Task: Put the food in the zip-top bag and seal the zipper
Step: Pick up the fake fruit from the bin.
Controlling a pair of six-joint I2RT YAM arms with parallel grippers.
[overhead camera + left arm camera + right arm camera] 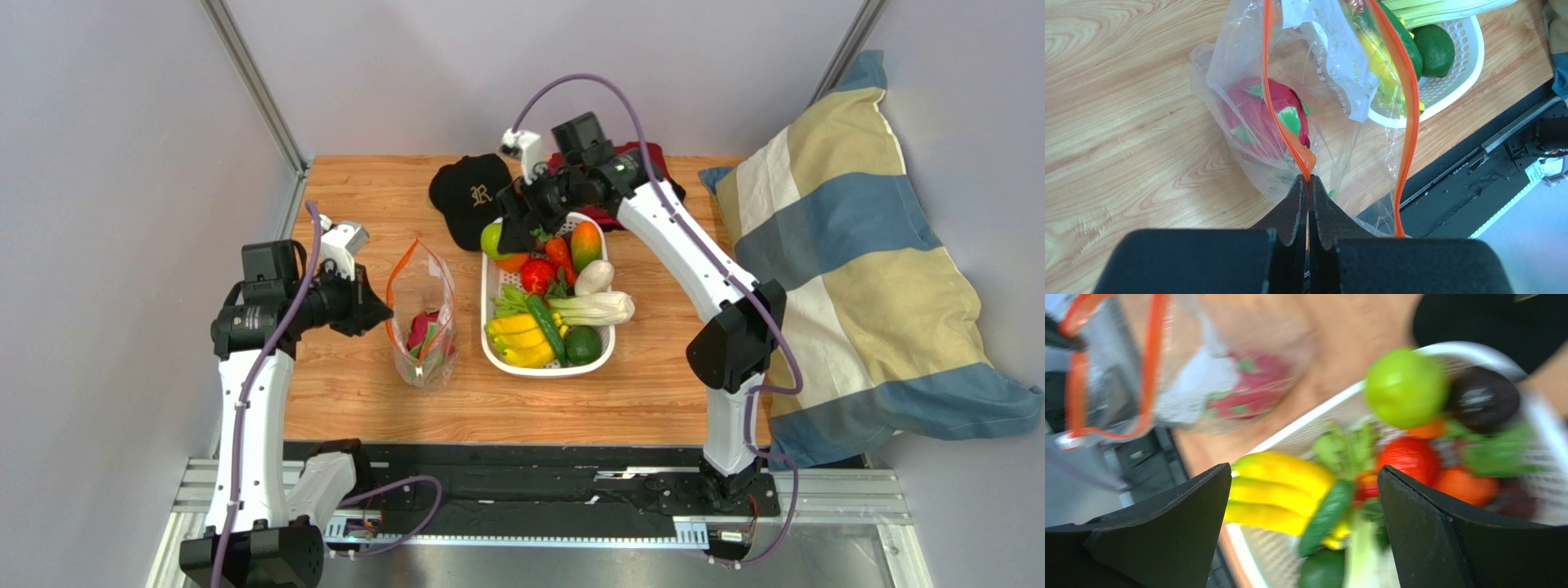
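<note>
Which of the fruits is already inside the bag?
The pink dragon fruit: it lies in the clear bag, whose rim the left gripper pinches. The green fruit and mango sit in the white basket.

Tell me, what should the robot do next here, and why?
Probably lower the right gripper, whose jaws stand open above the white basket, onto the round green fruit and close on it. The left gripper is pinching the zipper, holding the zip-top bag open, and only the dragon fruit shows inside, so more fruit has to go in.
</note>
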